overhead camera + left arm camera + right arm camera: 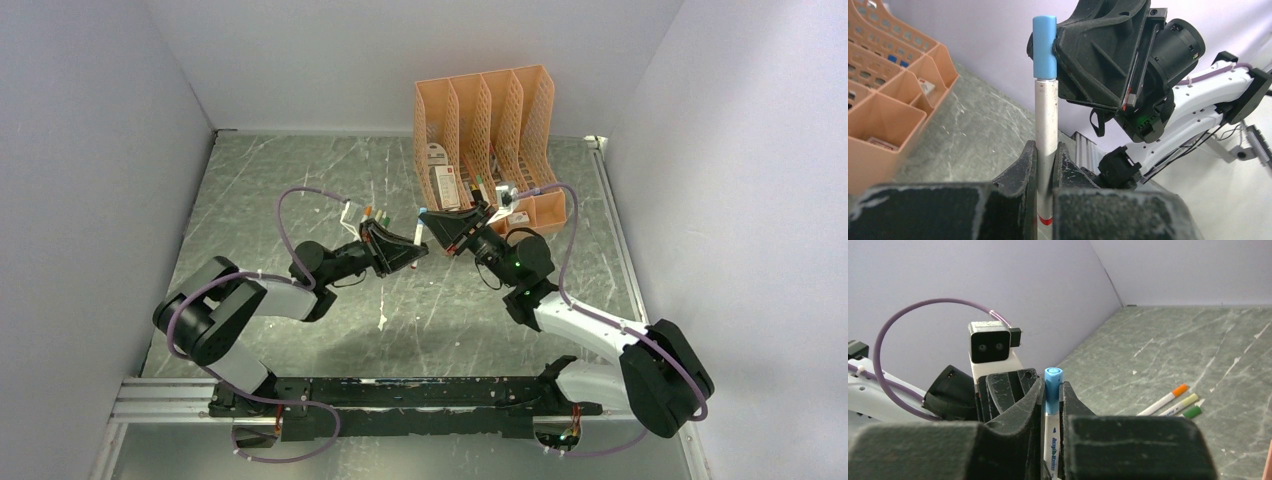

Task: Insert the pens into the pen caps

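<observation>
left jaws pinch the slim white marker pen (pixel 1046 130) steady so right jaws, slightly open at the short blue plastic cap (pixel 1044 47), can seat it.

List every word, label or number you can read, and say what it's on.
"Acrylic Marker": blue print on the white pen, below its blue cap, right wrist view; blurred, so this is only a likely reading.
Labels on the cards in the peach organiser: too small to read.
Nothing else is legible.

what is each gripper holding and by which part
Left gripper holds the pen by its white barrel; right gripper is slightly open, holding nothing, at the blue cap.
</observation>
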